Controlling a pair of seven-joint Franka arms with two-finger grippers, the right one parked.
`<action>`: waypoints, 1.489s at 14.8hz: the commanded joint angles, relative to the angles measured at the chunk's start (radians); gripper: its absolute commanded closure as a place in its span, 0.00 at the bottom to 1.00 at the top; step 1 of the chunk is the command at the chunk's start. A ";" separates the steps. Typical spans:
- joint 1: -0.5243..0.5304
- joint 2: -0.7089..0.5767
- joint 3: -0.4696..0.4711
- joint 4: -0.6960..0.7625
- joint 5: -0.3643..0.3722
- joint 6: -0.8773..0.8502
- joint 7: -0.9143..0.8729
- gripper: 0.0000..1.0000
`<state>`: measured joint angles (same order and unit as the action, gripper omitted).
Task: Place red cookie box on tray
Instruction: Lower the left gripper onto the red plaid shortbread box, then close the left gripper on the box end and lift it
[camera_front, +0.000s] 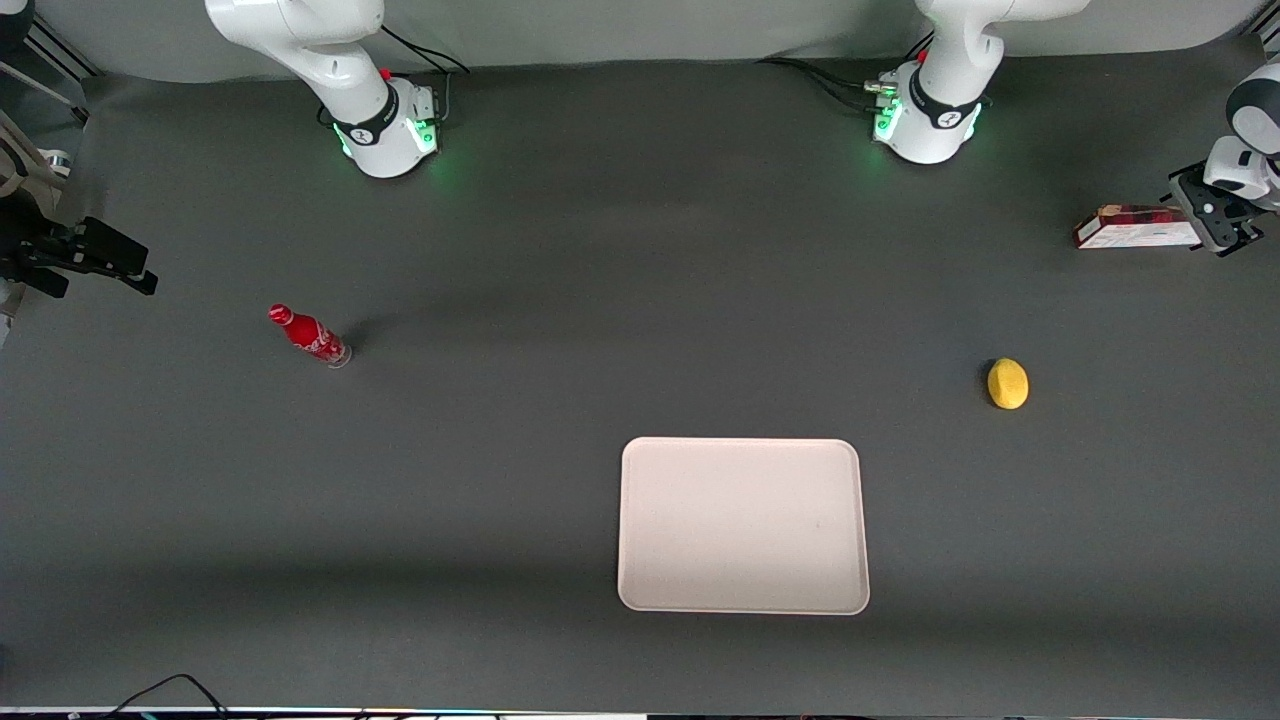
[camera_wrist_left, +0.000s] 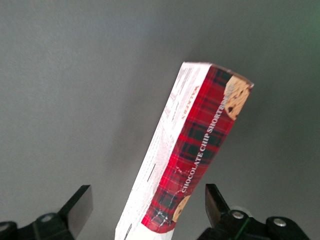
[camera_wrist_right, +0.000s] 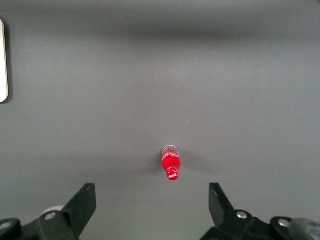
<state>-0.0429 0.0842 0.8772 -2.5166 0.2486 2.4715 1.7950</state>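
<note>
The red cookie box (camera_front: 1135, 228) lies on the dark table toward the working arm's end, farther from the front camera than the tray. In the left wrist view the box (camera_wrist_left: 200, 145) shows its red tartan face with cookie pictures and a white label side. My left gripper (camera_front: 1215, 215) is at the box's end nearest the table's edge. It is open (camera_wrist_left: 147, 200), with its fingers still above the box and the box not yet between them. The pale cream tray (camera_front: 740, 525) lies flat and bare near the front camera.
A yellow lemon (camera_front: 1007, 383) lies between the box and the tray. A small red soda bottle (camera_front: 310, 335) stands toward the parked arm's end and also shows in the right wrist view (camera_wrist_right: 171, 162). The tray's rim (camera_wrist_right: 2, 60) shows there too.
</note>
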 joint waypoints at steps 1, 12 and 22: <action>0.017 0.068 0.009 -0.025 -0.005 0.095 0.044 0.00; 0.009 0.186 0.003 0.021 -0.209 0.063 0.058 1.00; -0.014 0.180 -0.122 0.712 -0.227 -0.802 -0.196 1.00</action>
<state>-0.0503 0.2561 0.8132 -2.0025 0.0294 1.8782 1.7419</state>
